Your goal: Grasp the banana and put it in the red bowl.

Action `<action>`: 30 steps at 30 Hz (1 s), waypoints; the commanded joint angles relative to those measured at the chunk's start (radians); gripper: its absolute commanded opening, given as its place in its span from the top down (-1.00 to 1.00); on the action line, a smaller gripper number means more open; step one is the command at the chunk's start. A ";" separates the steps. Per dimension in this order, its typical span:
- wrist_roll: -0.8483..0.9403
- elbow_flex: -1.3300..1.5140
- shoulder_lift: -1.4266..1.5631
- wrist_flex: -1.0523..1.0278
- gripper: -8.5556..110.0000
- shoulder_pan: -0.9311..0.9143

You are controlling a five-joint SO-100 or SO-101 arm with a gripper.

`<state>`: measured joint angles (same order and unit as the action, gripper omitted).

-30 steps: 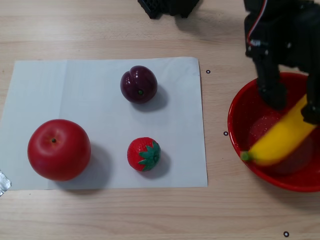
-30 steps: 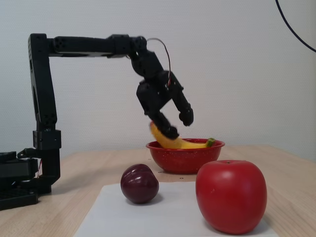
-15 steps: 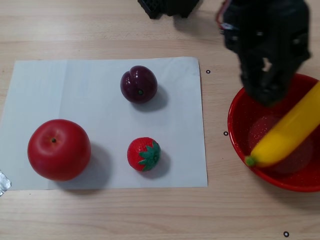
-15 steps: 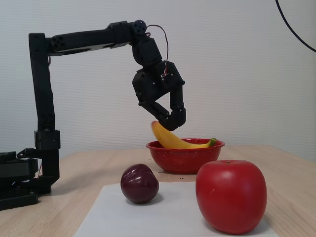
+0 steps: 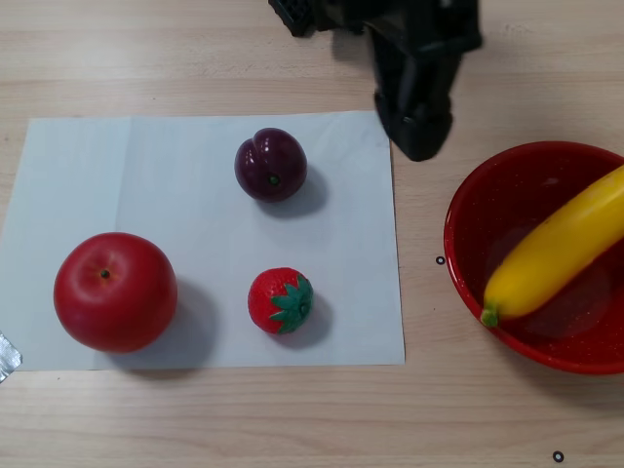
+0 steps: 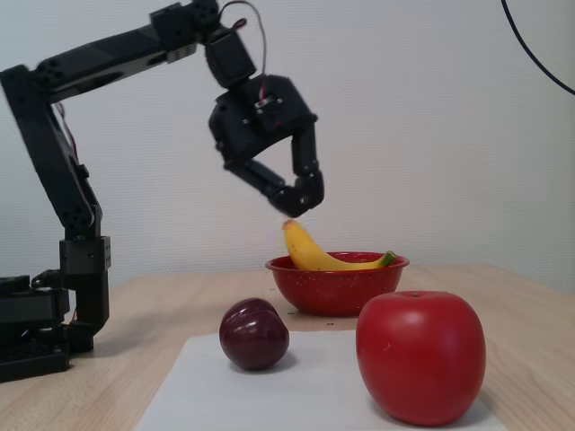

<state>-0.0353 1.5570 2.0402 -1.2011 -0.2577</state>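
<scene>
The yellow banana (image 5: pixel 561 244) lies slanted inside the red bowl (image 5: pixel 468 234) at the right of the other view, its greenish stem end resting on the near rim. In the fixed view the banana (image 6: pixel 314 256) leans in the bowl (image 6: pixel 337 292) with its orange-brown tip sticking up. My black gripper (image 5: pixel 421 136) hangs left of and behind the bowl in the other view. In the fixed view the gripper (image 6: pixel 301 202) is just above the banana's raised tip. Its fingertips meet and hold nothing.
A white paper sheet (image 5: pixel 146 175) carries a red apple (image 5: pixel 115 291), a dark plum (image 5: pixel 271 165) and a strawberry (image 5: pixel 281 300). The fixed view shows the apple (image 6: pixel 420 355) and plum (image 6: pixel 255 334) in front, and the arm's base (image 6: pixel 36 332) at the left.
</scene>
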 commanded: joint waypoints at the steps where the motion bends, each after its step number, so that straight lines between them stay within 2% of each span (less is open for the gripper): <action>1: -0.020 0.009 0.143 0.072 0.85 0.026; 30: 0.054 1.173 0.871 0.805 0.85 0.150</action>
<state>0.0199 2.7688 2.8394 -0.4663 -0.1227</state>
